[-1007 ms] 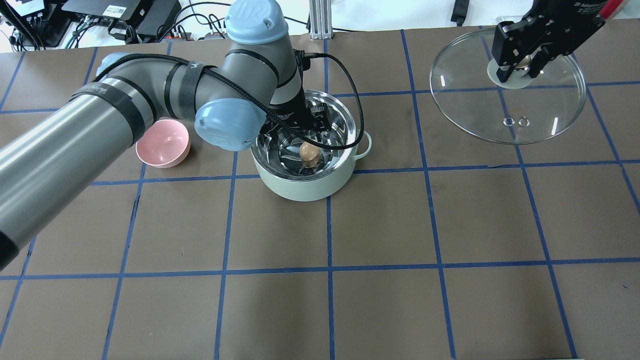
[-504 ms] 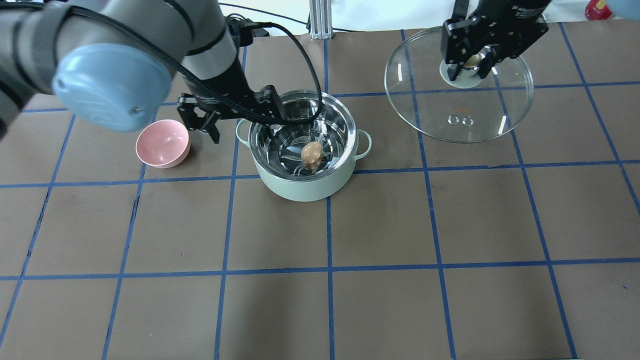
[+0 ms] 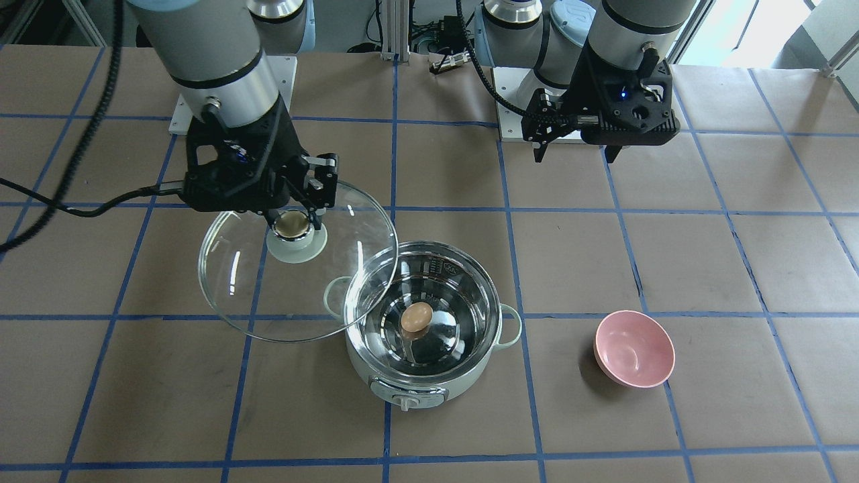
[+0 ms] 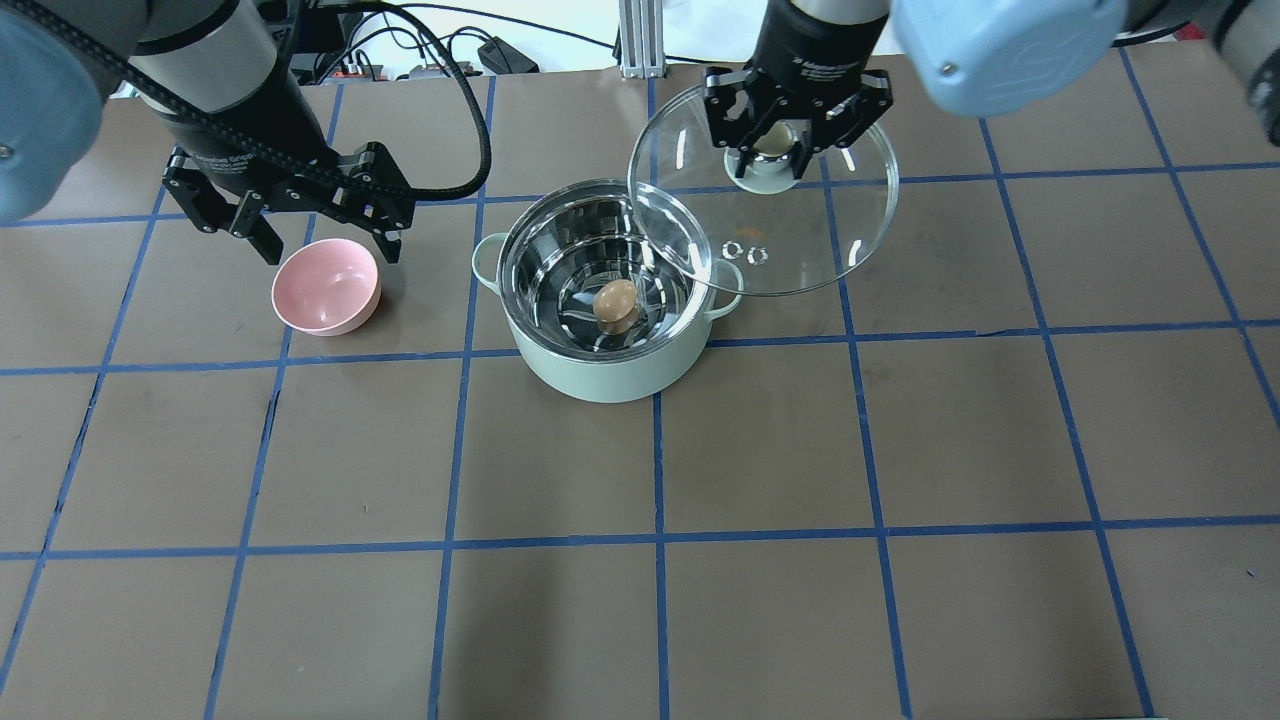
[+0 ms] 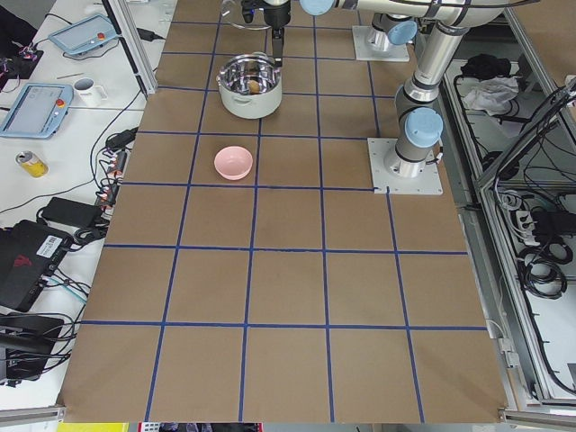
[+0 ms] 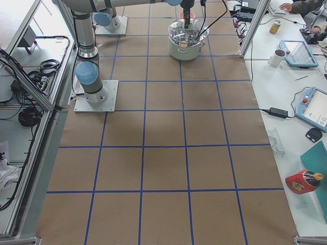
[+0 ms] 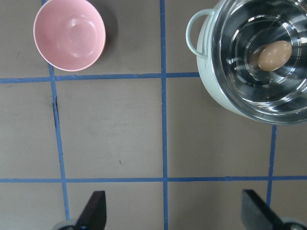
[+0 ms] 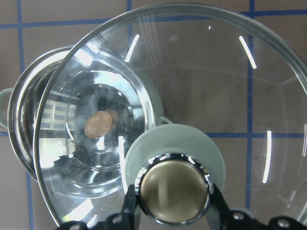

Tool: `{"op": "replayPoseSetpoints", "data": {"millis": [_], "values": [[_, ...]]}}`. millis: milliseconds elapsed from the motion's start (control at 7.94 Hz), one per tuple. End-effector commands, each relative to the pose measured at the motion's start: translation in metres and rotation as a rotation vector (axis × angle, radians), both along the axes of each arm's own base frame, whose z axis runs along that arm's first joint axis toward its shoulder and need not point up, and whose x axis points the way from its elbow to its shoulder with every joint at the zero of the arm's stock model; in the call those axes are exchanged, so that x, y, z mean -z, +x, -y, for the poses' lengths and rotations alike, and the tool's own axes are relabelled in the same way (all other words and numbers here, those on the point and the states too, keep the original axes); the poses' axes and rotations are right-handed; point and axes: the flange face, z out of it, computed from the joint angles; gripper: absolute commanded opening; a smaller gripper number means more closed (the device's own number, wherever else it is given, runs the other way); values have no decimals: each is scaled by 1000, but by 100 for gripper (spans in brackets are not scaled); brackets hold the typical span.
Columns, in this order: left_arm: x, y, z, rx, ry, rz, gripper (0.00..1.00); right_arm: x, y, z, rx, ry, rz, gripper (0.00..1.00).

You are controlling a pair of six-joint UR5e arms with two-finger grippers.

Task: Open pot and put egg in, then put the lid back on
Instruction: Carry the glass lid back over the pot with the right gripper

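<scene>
While the pot (image 4: 600, 380) sits open on the table (image 4: 760, 600), the egg (image 4: 616, 303) lies on its shiny steel floor, approx. centre. R gripper (image 4: 770, 140) is clamped on the lid's knob (image 8: 172, 189), fingers pinching it from both sides, w/ the lid (image 4: 810, 240) held up in the air. Lid's not on the pot yet. In the overhead view its glass edge overlaps the pot's rim on the robot's right side, and the rest hangs out over bare table. R wrist cam looks down thru the glass and catches the egg below. L gripper (image 3: 574, 153) hovers w/ nothing in it, fingers spread wide apart, up over the table on the pink bowl's side of the pot and clear of both. Pink bowl (image 4: 326, 286) stands upright, apart from the pot. Pot's white dial (image 3: 406, 401) faces the front cam.
</scene>
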Motion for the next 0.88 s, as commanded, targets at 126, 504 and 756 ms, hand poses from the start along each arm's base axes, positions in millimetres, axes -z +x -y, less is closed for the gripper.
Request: {"op": "replayPoseSetpoints", "data": {"millis": [126, 504, 756], "values": [[-7, 7, 3, 8, -44, 1, 100, 60, 109, 5, 69, -5, 34, 0], [-11, 8, 1, 7, -52, 17, 100, 90, 138, 10, 82, 0, 41, 0], [-13, 13, 2, 0, -59, 21, 100, 106, 144, 15, 77, 12, 39, 0]]}}
